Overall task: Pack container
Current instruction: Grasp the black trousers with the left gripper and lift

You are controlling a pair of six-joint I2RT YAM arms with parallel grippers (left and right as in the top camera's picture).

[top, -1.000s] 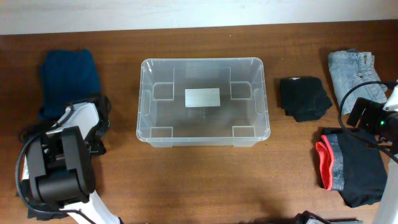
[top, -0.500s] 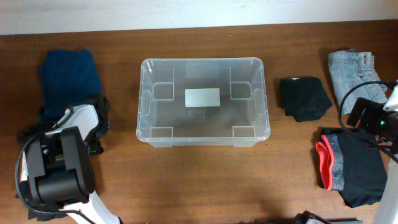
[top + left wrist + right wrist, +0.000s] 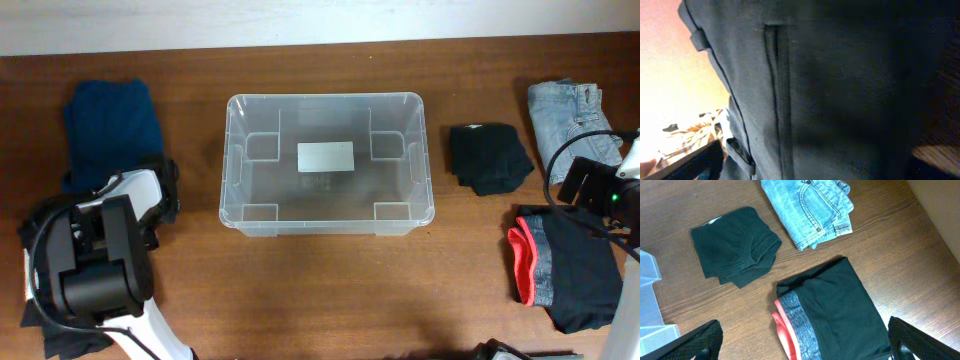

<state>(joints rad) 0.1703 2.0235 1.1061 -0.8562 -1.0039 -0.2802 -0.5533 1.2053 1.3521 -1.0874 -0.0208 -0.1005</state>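
Container (image 3: 240,190): middle of worktop (image 3: 330,290), nearer far edge, open side up, long axis parallel to far edge. White label (image 3: 326,157) on base.

Folded black garment (image 3: 488,157) toward right edge, apart from container. Jeans (image 3: 565,115) at far right corner. Black shorts with red and grey waistband (image 3: 565,275) against right edge, nearer front. Blue garment (image 3: 110,120) at far left corner.

Left fingers (image 3: 687,162) apart, close over dark grey garment (image 3: 830,90) by left edge; nothing clamped. Right fingers (image 3: 690,342) wide apart above black shorts, holding nothing.
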